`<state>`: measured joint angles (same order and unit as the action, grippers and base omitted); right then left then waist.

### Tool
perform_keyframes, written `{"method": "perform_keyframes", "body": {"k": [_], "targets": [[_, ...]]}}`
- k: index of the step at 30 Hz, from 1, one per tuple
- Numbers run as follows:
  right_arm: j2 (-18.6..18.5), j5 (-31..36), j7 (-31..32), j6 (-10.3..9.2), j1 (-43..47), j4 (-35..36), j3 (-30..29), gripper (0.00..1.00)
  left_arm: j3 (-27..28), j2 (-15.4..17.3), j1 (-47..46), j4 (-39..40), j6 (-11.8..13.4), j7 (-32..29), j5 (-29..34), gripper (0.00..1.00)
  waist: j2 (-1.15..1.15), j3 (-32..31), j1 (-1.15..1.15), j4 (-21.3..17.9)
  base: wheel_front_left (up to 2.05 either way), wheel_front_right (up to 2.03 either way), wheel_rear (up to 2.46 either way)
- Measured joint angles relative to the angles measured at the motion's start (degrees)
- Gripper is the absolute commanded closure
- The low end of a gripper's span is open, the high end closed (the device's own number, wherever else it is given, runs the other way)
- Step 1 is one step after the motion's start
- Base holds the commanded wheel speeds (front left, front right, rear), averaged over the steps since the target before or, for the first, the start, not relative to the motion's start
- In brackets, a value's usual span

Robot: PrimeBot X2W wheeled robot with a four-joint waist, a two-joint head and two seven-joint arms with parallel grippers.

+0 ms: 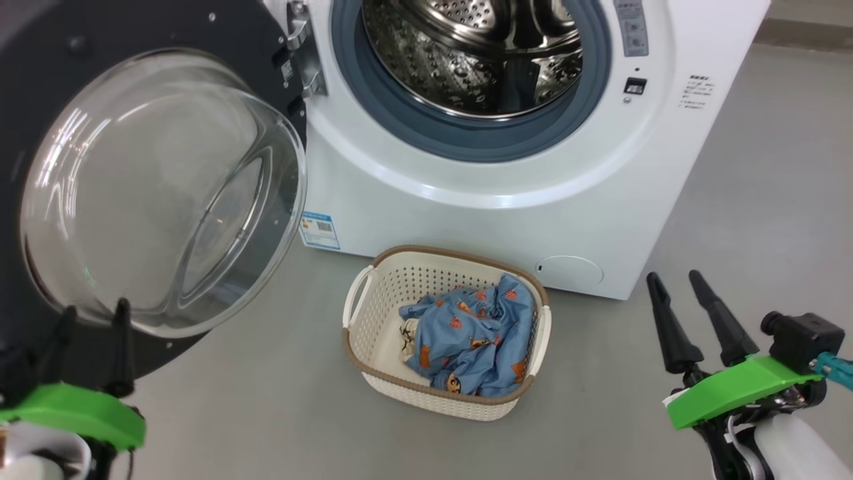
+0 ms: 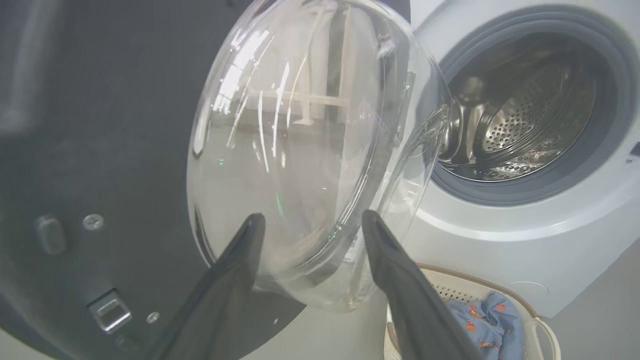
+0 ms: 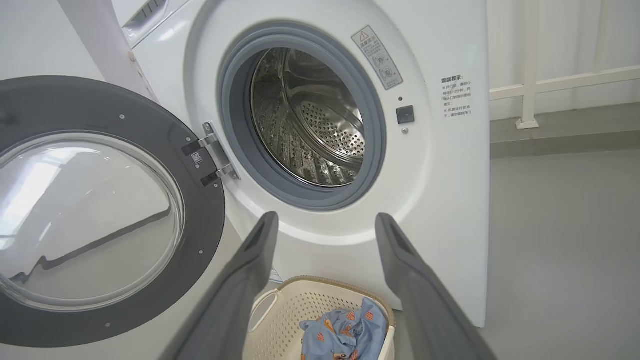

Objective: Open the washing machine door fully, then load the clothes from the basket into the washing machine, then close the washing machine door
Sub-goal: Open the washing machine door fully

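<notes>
Left claw, spread and empty, sits close up to the swung-open washing machine door, the clothes lying in the basket off to its right; a careless sideways reach could clip the door and swing it over the basket.

Count: 1 washing machine, 1 washing machine door, 1 basket, 2 claws: left claw, right claw. The clothes: 1 blue heap, garment count unclear, plus 1 cream piece.
</notes>
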<state>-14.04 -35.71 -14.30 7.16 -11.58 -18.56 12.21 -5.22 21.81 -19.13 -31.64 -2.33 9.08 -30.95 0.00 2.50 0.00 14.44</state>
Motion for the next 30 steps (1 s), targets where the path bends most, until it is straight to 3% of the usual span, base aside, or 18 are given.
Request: {"method": "perform_keyframes", "body": {"k": [13,30], "targets": [[0.24,0.00,0.00,0.00,0.59,0.05,1.44,0.00,-0.68,-3.37,14.22,20.98,5.91,0.10,-0.33,0.00,0.00,-2.41,0.00,-4.80,0.00,0.00,0.00],[-1.32,0.49,0.00,0.00,0.53,0.66,2.26,0.00,-3.30,-6.56,18.27,25.82,8.43,2.34,0.88,0.00,0.00,-3.59,0.00,-14.88,0.00,0.00,0.00]]}}
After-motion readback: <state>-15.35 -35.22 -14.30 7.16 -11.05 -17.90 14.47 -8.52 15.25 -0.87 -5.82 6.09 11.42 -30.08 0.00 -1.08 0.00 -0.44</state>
